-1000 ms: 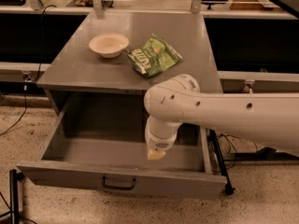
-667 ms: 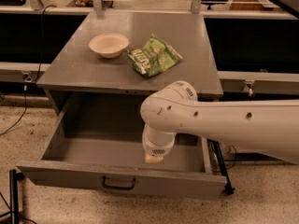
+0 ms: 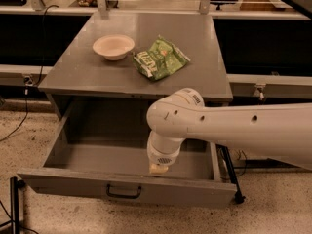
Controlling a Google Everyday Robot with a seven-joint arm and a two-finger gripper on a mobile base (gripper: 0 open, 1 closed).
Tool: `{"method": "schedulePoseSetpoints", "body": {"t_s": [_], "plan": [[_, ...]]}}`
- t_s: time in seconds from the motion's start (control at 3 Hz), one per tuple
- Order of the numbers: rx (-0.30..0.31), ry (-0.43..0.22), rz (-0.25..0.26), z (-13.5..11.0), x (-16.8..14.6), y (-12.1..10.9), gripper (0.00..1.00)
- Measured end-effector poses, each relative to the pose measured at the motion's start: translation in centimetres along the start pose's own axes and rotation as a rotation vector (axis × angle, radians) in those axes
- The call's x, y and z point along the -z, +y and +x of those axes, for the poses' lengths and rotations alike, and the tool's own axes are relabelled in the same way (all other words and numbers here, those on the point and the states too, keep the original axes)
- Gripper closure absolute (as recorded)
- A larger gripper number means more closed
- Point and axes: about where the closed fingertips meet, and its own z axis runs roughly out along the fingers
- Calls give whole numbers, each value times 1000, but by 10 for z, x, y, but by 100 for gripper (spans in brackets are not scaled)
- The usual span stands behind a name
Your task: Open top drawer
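The top drawer (image 3: 73, 182) of the grey metal table is pulled far out, and its deep box shows empty inside. Its small black loop handle (image 3: 124, 192) sits at the centre of the front panel. My white arm reaches in from the right over the drawer. The gripper (image 3: 158, 168) hangs at the arm's end, just above the drawer's front edge and a little right of the handle. Only its pale tip shows below the wrist.
On the tabletop (image 3: 195, 77) stand a white bowl (image 3: 113, 47) and a green snack bag (image 3: 160, 57). A black stand leg (image 3: 230, 172) runs down by the drawer's right side. Cables hang at the left. A black post (image 3: 14, 204) stands at the lower left.
The arm has shifted slightly left and toward the drawer's front edge. The drawer stays pulled out as before.
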Motion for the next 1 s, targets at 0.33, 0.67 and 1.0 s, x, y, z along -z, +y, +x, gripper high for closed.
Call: {"method": "schedulePoseSetpoints", "body": {"t_s": [0.33,0.67,1.0], "plan": [[-2,-42,-62,0,-6,2,100],[-10,-89,-126,0,-10,5,100],[-28,-166,-219,-1,-14,12,100]]}}
